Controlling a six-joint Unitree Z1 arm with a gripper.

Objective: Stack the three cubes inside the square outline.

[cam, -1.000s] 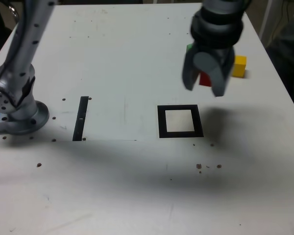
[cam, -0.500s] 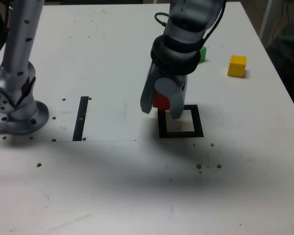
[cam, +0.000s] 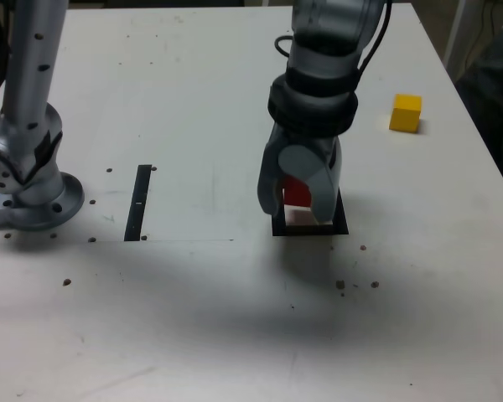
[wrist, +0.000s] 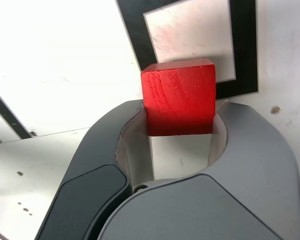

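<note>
Red cube clamped in the gripper, hanging over the square outline; nothing stacked yet.

Both jaws press the cube's sides, and in the wrist view it sits over the outline's near edge, not plainly centred on the white middle and, by its shadow, apparently not yet set down. Yellow cube lies well apart toward the exterior view's right, untouched. No green cube shows; the arm may be hiding it. Judged from this, the first placement is nearly made, and two more cubes remain to fetch and stack.
</note>
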